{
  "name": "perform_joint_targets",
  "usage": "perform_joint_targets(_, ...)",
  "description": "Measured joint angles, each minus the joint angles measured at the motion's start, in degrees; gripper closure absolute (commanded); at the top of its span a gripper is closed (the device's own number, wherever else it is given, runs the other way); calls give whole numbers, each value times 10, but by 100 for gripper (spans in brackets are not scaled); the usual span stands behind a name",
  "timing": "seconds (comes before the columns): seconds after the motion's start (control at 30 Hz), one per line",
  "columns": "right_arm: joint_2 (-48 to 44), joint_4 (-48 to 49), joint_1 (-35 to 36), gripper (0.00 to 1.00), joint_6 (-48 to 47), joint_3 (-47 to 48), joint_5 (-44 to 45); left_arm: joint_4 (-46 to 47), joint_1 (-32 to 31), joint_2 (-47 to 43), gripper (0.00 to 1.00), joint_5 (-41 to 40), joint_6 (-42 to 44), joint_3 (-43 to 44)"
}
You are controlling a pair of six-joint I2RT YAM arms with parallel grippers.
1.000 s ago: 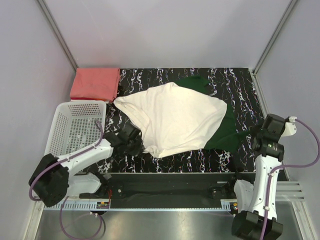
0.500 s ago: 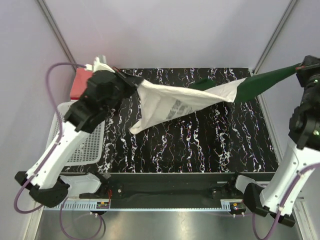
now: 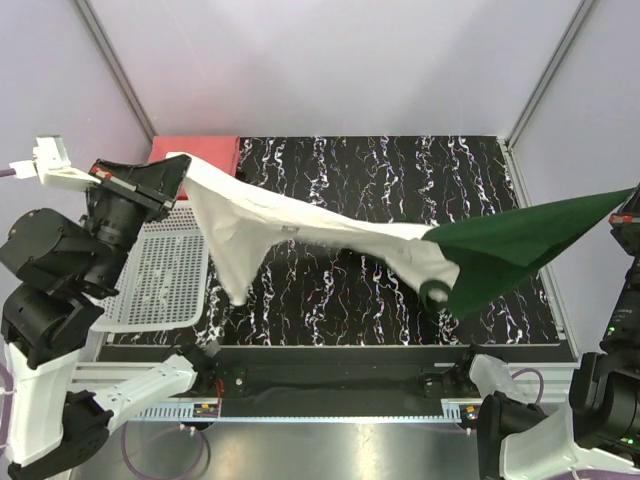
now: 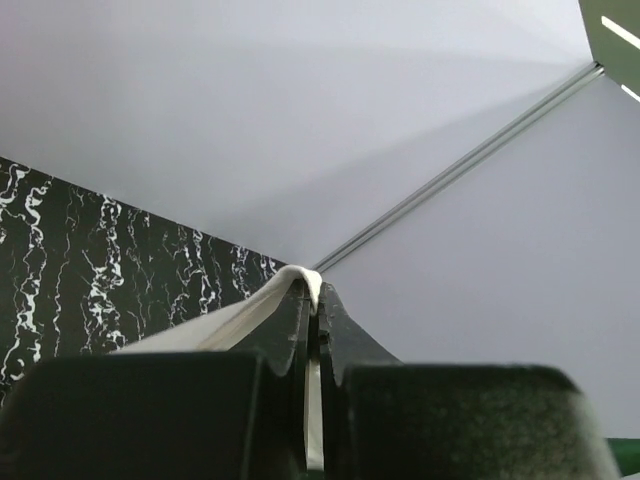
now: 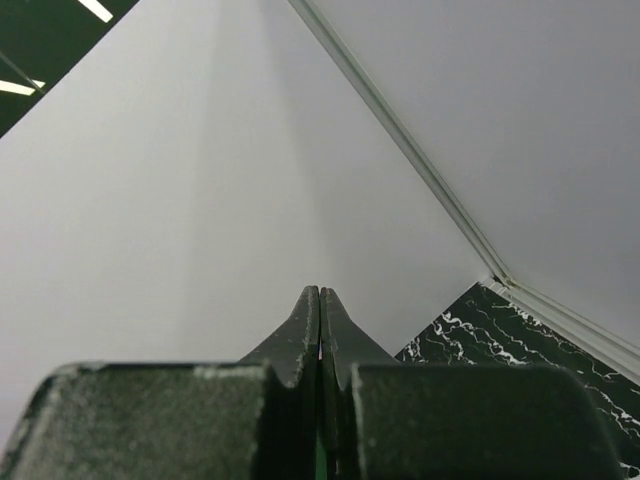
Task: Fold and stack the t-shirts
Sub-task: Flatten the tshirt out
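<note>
The cream-white t-shirt [image 3: 260, 215] with its dark green part [image 3: 510, 250] hangs stretched in the air above the black marbled table [image 3: 400, 170]. My left gripper [image 3: 182, 163] is raised high at the left, shut on a cream edge. In the left wrist view the cream cloth [image 4: 230, 320] folds over the tips of that gripper [image 4: 318, 295]. At the right edge, my right gripper [image 3: 632, 205] is shut on the green corner. Its tips [image 5: 320, 292] meet, with a green sliver between them lower down. The folded salmon-red t-shirt [image 3: 212, 148] lies at the back left, partly hidden.
A white mesh basket [image 3: 160, 285] stands on the left side of the table, under my raised left arm. Grey walls with metal corner posts [image 3: 115, 70] enclose the table on three sides.
Both arms have risen from the table and spread apart, lifting the cream and green shirt off the surface. It now hangs stretched between them, sagging in the middle.
</note>
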Motion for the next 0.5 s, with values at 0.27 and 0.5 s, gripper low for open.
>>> perform_joint_targets(0.27, 100, 23, 0, 100, -20, -23, -65, 2, 12, 111, 100, 11, 31, 0)
perform_joint_targets(0.5, 329, 72, 0, 100, -21, 16, -133, 14, 89, 330, 100, 86, 32, 84)
